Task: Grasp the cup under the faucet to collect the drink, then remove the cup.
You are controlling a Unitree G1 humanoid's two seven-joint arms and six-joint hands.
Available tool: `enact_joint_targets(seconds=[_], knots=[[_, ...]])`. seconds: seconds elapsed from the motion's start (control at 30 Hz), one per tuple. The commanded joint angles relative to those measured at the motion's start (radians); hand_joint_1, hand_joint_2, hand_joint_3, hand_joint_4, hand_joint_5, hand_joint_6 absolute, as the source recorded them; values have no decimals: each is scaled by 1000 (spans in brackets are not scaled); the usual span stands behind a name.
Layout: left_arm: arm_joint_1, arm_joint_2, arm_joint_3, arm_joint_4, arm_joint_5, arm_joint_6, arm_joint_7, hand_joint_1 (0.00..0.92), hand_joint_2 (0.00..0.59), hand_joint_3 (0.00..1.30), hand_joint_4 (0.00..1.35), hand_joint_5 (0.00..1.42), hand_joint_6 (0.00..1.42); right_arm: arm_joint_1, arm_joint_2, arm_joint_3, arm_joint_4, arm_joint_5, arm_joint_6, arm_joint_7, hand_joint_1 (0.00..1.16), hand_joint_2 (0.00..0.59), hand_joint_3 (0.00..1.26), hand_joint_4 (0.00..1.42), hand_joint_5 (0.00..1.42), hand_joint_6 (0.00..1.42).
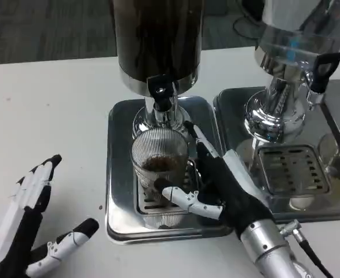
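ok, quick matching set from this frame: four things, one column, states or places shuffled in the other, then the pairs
1. cup
2. left hand
3. right hand
4. second dispenser

A. open above the bare table, holding nothing
B. under the faucet, a little dark drink inside
C. chrome, on the tray at the right
D. fingers around the cup

Pairs: 1-B, 2-A, 3-D, 4-C

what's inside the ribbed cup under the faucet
The cup holds a shallow layer of dark brown drink, well below the rim. The right hand wraps its side and front, covering part of the lower glass, so the very bottom cannot be seen clearly.
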Motion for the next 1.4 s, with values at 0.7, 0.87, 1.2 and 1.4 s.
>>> enact_joint_targets(seconds=[0.7, 0.87, 1.2, 1.4], knots=[[10, 30, -32, 27, -79, -7, -44, 0, 144, 0, 0, 0, 0, -56, 25, 52, 123, 28, -71, 69, 624, 176, 0, 0, 0, 186], [10, 27, -32, 24, -79, -6, -42, 0, 145, 0, 0, 0, 0, -63, 24, 61, 131, 26, -59, 67, 627, 175, 0, 0, 0, 192], [19, 24, -27, 20, -81, -3, -36, 0, 147, 0, 0, 0, 0, -73, 54, 43, 157, 26, -31, 26, 701, 166, 0, 0, 36, 268], [24, 27, -23, 16, -84, -4, -37, 0, 154, 0, 0, 0, 0, -82, 67, 43, 168, 23, -23, 9, 702, 166, 0, 25, 115, 317]])
